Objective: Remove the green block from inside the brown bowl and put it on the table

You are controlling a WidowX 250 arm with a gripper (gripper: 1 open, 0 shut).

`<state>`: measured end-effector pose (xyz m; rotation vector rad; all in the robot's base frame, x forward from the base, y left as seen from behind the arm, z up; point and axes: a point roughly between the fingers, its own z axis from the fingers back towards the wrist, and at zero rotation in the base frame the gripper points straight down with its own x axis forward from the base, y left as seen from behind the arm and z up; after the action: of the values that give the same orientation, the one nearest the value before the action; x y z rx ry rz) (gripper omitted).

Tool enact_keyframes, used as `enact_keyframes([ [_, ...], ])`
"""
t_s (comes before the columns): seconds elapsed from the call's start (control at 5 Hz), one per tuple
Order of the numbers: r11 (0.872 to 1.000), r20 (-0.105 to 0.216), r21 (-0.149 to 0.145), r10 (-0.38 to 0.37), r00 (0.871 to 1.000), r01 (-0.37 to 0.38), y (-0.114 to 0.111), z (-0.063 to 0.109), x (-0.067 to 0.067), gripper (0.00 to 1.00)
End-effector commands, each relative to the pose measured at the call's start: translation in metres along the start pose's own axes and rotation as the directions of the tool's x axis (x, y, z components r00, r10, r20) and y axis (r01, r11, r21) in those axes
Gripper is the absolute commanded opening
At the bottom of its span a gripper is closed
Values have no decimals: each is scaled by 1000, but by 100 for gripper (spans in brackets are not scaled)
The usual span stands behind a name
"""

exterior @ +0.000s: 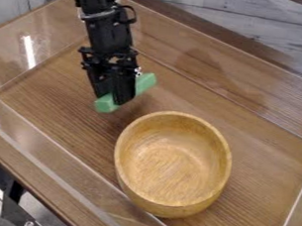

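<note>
The green block is clamped crosswise in my gripper, its two ends sticking out on either side of the black fingers, low over the table or touching it. The gripper is shut on the block and points steeply down, just left of and behind the brown bowl. The bowl stands empty in the front middle of the table, its inside fully in view.
Clear acrylic walls run along the table's left and front edges. Bare wood-grain tabletop lies behind and to the right of the bowl.
</note>
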<state>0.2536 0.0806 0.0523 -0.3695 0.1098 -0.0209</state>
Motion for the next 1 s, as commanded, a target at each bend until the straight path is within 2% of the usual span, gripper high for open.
enact_keyframes([
  [0.0, 1000, 53, 21, -4, 999, 3, 4, 16, 8, 0],
  [0.8, 1000, 41, 3, 2, 999, -2, 6, 16, 10, 0],
])
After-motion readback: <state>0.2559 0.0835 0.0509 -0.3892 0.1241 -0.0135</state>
